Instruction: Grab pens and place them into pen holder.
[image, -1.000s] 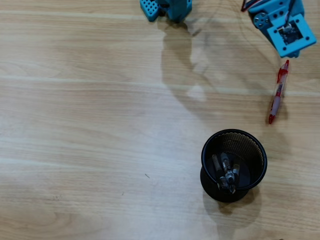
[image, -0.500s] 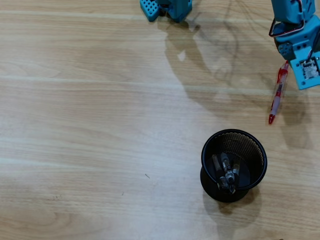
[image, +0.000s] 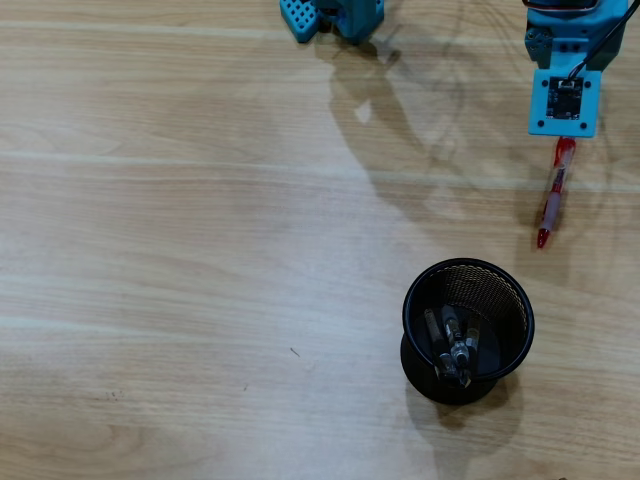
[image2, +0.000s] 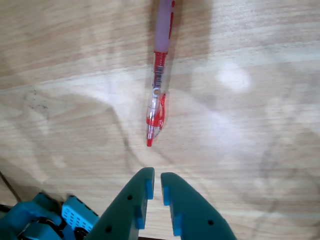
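Observation:
A red and white pen (image: 552, 196) lies on the wooden table at the right, above the pen holder (image: 407, 300), a black mesh cup. Pens (image: 455, 345) with clear and dark barrels lean inside the cup. In the overhead view my arm's blue wrist block (image: 565, 100) hangs over the pen's upper end and hides the fingers. In the wrist view my gripper (image2: 155, 176) is shut, its teal fingers almost touching with nothing between them. It sits just short of the red and white pen (image2: 159, 85), whose near tip points at it.
The arm's blue base (image: 335, 15) stands at the top edge in the overhead view. Blue arm parts (image2: 50, 222) fill the bottom left corner of the wrist view. Bare wood spreads across the left and middle of the table.
The wrist block swung from a tilted pose at the top right, dipped down to the right, and now sits squarely over the pen's upper end. Pen and holder have not moved.

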